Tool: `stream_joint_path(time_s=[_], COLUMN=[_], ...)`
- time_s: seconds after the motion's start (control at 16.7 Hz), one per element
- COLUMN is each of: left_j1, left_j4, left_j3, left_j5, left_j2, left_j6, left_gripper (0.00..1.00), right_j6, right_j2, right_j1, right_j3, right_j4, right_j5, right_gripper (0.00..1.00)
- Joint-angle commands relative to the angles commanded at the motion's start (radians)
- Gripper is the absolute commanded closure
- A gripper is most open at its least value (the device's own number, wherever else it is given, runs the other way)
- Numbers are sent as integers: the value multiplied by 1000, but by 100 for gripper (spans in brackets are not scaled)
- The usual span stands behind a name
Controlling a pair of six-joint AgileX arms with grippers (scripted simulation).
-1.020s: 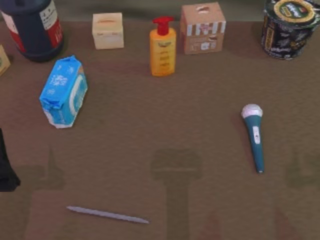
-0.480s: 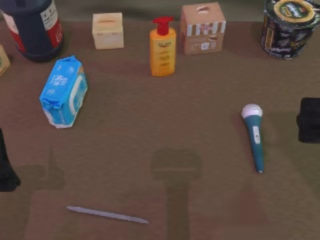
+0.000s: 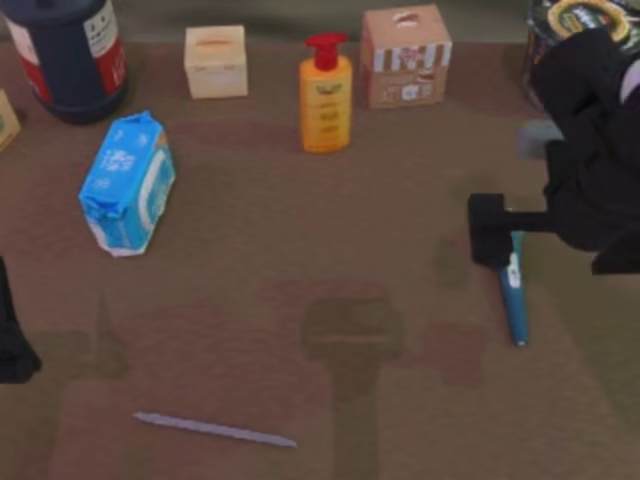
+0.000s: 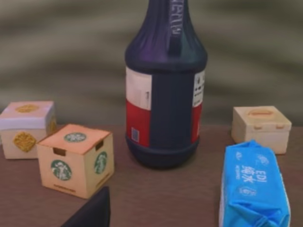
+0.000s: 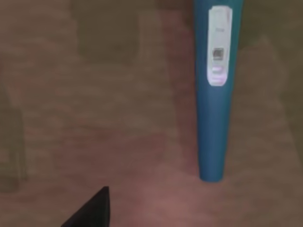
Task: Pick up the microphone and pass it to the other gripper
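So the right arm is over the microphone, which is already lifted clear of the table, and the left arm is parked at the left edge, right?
Not quite. The microphone is not lifted: the right wrist view shows it lying flat on the table. The rest holds: in the top view the right gripper hangs over its head end, and the left arm sits parked at the left edge.

Illumination was found dim and even, with no glare recorded. Soft dark shadows were cast on the table (image 3: 250,260), the largest lying at the lower centre of the table. Slight blur was noted throughout all three views.
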Motion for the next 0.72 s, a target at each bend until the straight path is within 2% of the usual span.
stream_joint_path(time_s=[0.24,0.72], left_j1=[0,0], left_j4=[0,0], left_j3=[0,0], left_j5=[0,0], left_j2=[0,0], left_j6=[0,0], left_gripper=[0,0], right_j6=[31,28], right_j2=[115,142], right_j1=[28,25], right_j3=[73,55], right_j4=[-77,-39], right_j5=[8,8], right_gripper=[0,0])
